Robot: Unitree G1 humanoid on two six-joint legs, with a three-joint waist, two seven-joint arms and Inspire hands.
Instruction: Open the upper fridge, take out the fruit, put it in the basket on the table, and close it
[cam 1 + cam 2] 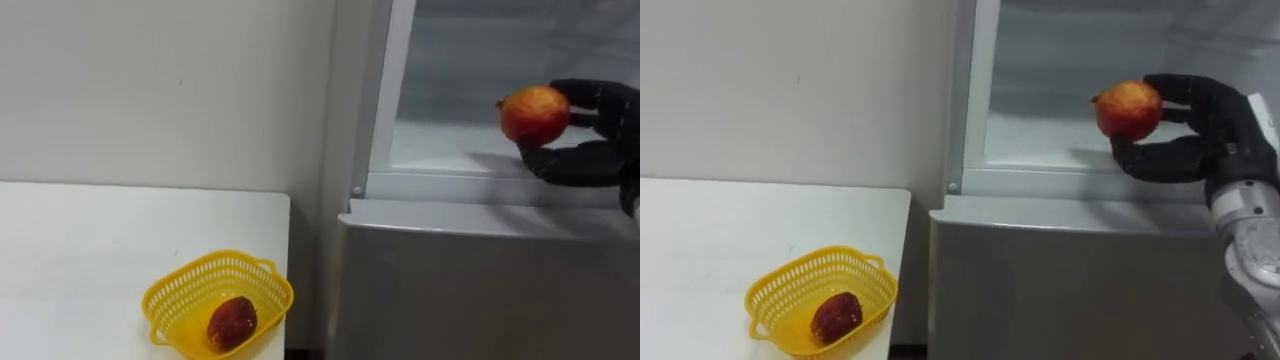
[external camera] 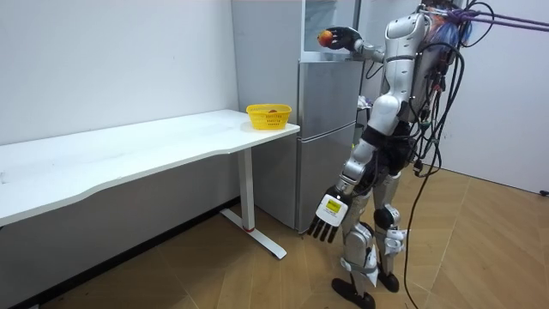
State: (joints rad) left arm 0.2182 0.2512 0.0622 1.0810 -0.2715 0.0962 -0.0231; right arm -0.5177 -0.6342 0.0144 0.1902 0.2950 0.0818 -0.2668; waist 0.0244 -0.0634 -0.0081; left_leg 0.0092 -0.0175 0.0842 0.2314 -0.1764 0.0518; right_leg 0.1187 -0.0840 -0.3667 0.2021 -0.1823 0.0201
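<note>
**Right hand [image 1: 1220, 135] holds fruit [image 1: 1129, 108] at fridge [image 1: 1070, 290]**

The right hand's fingers and thumb are clamped around the red-orange fruit, held at the mouth of the open upper compartment [image 1: 1040, 150], above its floor. The left hand [image 2: 327, 225] hangs beside the leg, fingers straight. On the table [image 1: 720, 240], a basket [image 1: 780, 305] holds one dark fruit [image 1: 836, 317].

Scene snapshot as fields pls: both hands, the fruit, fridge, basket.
right hand: shut on red-orange fruit, held at the front of the upper compartment
left hand: open, hanging by the robot's side
fridge: upper compartment open, lower door closed
basket: yellow, on the table at the corner nearest the fridge
basket contents: one dark red fruit
robot: standing in front of the fridge
</note>
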